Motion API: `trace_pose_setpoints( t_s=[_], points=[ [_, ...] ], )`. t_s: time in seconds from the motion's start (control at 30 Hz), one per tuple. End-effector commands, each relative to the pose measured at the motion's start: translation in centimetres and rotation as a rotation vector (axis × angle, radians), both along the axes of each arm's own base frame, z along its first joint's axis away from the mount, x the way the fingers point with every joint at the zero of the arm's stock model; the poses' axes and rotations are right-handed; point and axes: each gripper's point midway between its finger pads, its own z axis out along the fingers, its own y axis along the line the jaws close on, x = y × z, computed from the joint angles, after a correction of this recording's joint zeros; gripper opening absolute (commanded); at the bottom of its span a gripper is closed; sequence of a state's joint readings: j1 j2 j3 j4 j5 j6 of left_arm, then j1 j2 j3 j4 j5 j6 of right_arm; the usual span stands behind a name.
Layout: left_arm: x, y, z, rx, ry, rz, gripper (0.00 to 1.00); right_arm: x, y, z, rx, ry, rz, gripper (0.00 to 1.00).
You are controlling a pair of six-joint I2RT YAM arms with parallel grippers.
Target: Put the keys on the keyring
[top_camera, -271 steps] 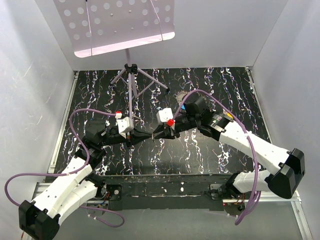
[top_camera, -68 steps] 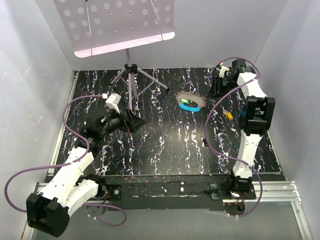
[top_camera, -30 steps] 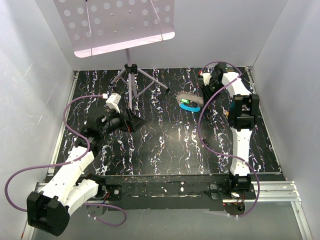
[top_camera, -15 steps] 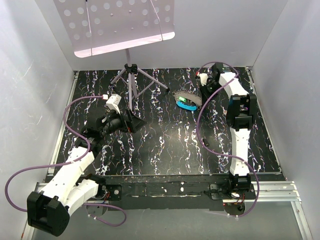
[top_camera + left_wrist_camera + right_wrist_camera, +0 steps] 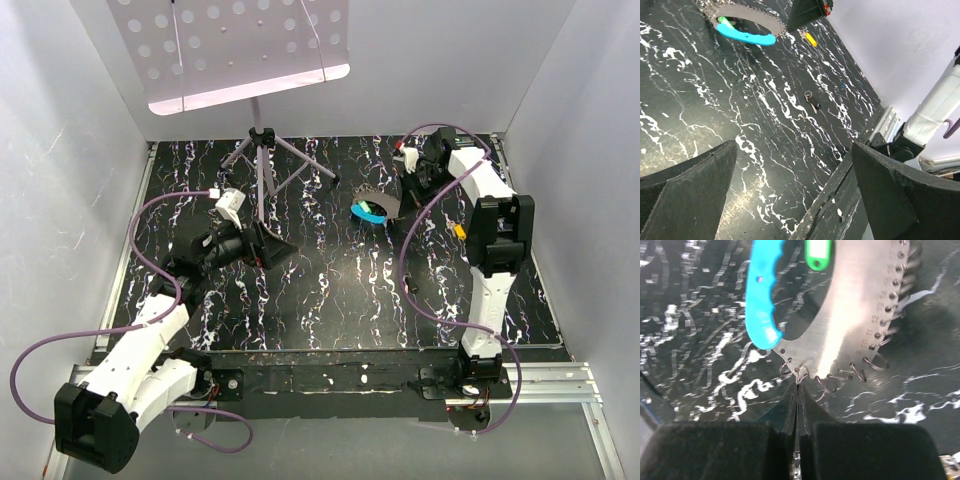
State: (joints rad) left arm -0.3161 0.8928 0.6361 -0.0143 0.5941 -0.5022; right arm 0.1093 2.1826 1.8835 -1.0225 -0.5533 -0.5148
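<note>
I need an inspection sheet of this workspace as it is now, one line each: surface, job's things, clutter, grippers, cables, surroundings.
surface: black white-veined mat, flat.
job's things: keyring, a metal plate edged with small rings, with its blue band, on the far right part of the mat; two keys lie apart from it.
clutter: green tag at the keyring.
grippers: left gripper open, holding nothing; right gripper shut, tips at the plate's edge rings; whether it pinches one cannot be told.
cables: purple cables loop from both arms.
surroundings: white walls; perforated stand at the back.
</note>
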Motion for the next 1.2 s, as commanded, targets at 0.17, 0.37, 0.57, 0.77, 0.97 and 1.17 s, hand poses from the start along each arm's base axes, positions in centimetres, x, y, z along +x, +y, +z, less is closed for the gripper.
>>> trace_pose_setpoints(
  t_s=[0.17,0.37,0.57,0.77,0.97,1.17],
  points=[
    [-1.4,-1.7,1.6,-0.065,-0.048,-0.158,0.95,-6.6,4.9,6.1,0.264,0.147,0.008,0.01],
    [-1.7,-3.6,-0.7,-0.051,0.005,-0.185,0.92,-9.3,8.3,6.5,0.327,0.238,-0.033,0.01],
    [-1.1,-6.3,-5.3,0.053,0.087,-0.150,0.90,-11.0,10.9,6.6,0.378,0.297,-0.037,0.01],
    [1.7,-7.8,-8.6,0.043,0.163,-0.102,0.82,-12.9,12.7,7.2,0.432,0.337,0.008,0.01],
    [3.8,-9.7,-8.9,-0.027,0.166,-0.112,0.76,-13.8,13.5,8.0,0.467,0.346,0.041,0.01],
    [3.8,-11.0,-7.9,-0.112,0.108,-0.184,0.71,-14.3,13.9,8.9,0.505,0.357,0.062,0.01]
  ],
)
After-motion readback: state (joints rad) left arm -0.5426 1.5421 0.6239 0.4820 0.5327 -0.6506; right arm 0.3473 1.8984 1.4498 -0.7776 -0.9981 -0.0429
